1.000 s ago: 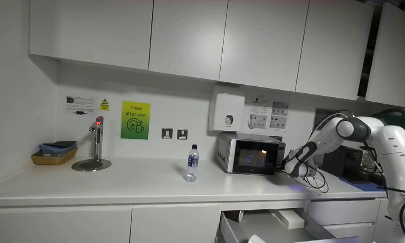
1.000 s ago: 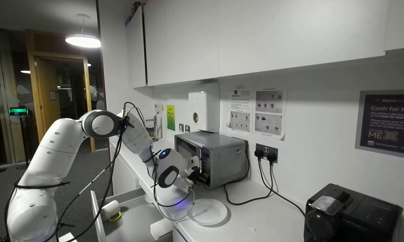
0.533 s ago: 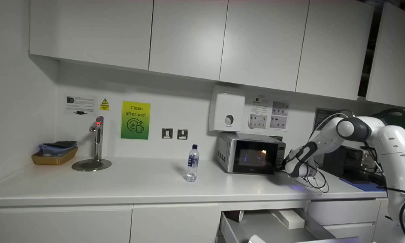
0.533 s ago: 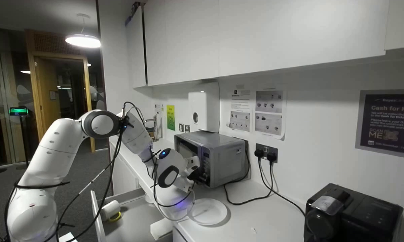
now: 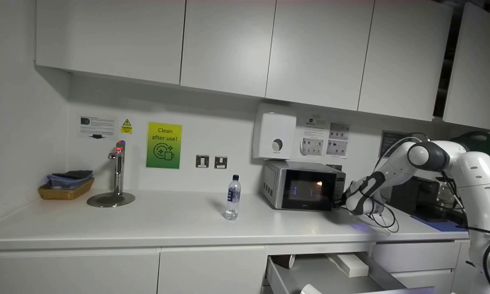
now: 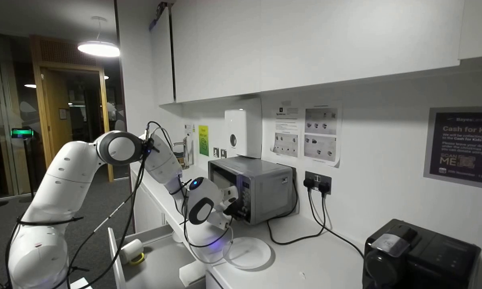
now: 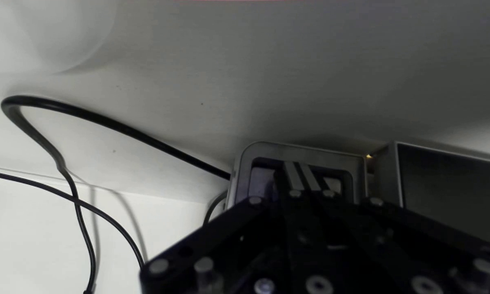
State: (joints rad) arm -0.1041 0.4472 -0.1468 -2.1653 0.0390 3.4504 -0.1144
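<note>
White and grey, with black accents and small bright patches

The gripper [image 7: 301,171] is black, with pale grey stripes along its fingertips [image 7: 294,177]. The robot arm [image 6: 66,182] is white with dark grey bands at its joints. Toward the back edge of the counter [image 5: 163,218], the microwave [image 6: 261,188] has a silver-grey case and a black door. The counter is plain white, like the plate [image 6: 247,253] near its front edge. A clear bottle [image 5: 233,200] has a blue-and-white label and a dark cap. Above the counter, a poster [image 5: 163,145] fades from yellow down to green, with dark lettering. In the grey drawer [image 6: 164,259], a white mug [image 6: 131,250] has a yellow handle.
</note>
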